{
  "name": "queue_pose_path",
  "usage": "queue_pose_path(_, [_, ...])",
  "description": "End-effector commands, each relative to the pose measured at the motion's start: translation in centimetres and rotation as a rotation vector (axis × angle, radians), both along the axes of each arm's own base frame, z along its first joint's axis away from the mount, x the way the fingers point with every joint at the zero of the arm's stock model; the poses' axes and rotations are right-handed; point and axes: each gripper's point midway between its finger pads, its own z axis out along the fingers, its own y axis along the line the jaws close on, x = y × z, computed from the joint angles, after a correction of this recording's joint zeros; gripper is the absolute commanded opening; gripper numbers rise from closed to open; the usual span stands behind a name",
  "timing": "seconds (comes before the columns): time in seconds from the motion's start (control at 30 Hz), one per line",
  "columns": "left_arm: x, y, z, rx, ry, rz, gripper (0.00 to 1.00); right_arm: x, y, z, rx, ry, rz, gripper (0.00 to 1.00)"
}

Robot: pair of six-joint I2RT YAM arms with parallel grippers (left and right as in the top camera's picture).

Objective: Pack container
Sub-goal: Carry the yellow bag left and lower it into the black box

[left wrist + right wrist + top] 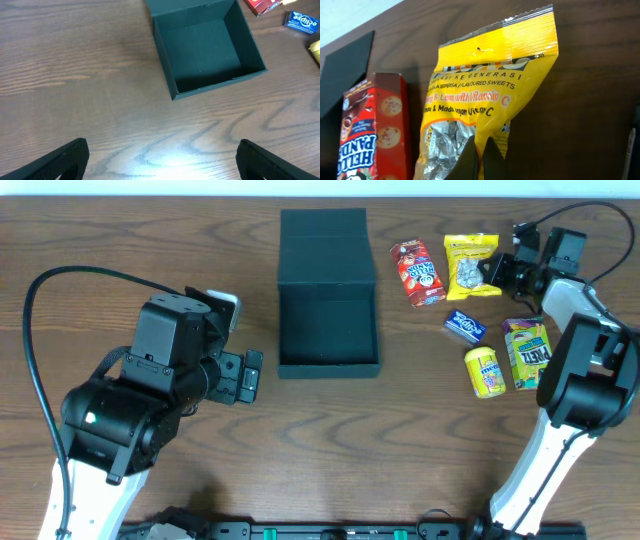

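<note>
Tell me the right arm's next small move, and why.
Probably lift the yellow bag a little off the table. The right gripper is shut on the bag's edge, the bag lies flat on the wood, and the black container stands open and empty, ready for it.

Matte black cardboard container (pixel 328 330); glossy plastic sweet bag (pixel 490 100); wood-grain table (pixel 120 230)

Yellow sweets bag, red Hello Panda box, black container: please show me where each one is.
yellow sweets bag (pixel 490 75), right wrist view, its printed front.
red Hello Panda box (pixel 417 272), overhead view, middle of top face.
black container (pixel 202 50), left wrist view, its bare inner floor.
</note>
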Motion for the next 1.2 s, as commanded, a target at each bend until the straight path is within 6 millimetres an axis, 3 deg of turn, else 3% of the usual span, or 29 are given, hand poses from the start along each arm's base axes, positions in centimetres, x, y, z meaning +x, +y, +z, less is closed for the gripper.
queue_pose_path(0.0, [0.0, 0.1, 0.6, -0.001, -0.015, -0.002, 0.95, 0.7, 0.6, 1.5, 0.034, -0.019, 0.001, 0.01])
queue_pose_path(0.17, [0.0, 0.1, 0.6, -0.001, -0.015, -0.002, 0.95, 1.2, 0.4, 6.2, 0.018, -0.086, -0.002, 0.02])
queue_pose_path(0.37, [0.0, 0.1, 0.6, -0.001, -0.015, -0.002, 0.95, 0.4, 1.2, 13.6, -0.006, -0.186, 0.006, 0.02])
queue_pose_path(0.53, [0.0, 0.1, 0.6, -0.001, -0.015, -0.002, 0.95, -1.2, 4.2, 18.5, 0.004, -0.220, 0.038, 0.02])
queue_pose_path(0.63, [0.0, 0.1, 0.6, -0.001, -0.015, -0.002, 0.95, -2.6, 8.1, 21.1, 0.054, -0.207, 0.069, 0.02])
queue_pose_path(0.77, [0.0, 0.1, 0.5, -0.001, -0.014, -0.002, 0.95, -4.0, 13.1, 21.9, 0.112, -0.156, 0.122, 0.02])
queue_pose_path(0.83, [0.0, 0.1, 0.6, -0.001, -0.015, -0.002, 0.95, -4.9, 16.6, 21.3, 0.162, -0.090, 0.152, 0.02])
queue_pose_path(0.97, [0.0, 0.1, 0.6, -0.001, -0.015, -0.002, 0.95, -6.7, 21.7, 20.2, 0.193, -0.011, 0.214, 0.02])
queue_pose_path(1.17, [0.0, 0.1, 0.6, -0.001, -0.015, -0.002, 0.95, -9.2, 26.8, 16.9, 0.188, 0.172, 0.087, 0.02])
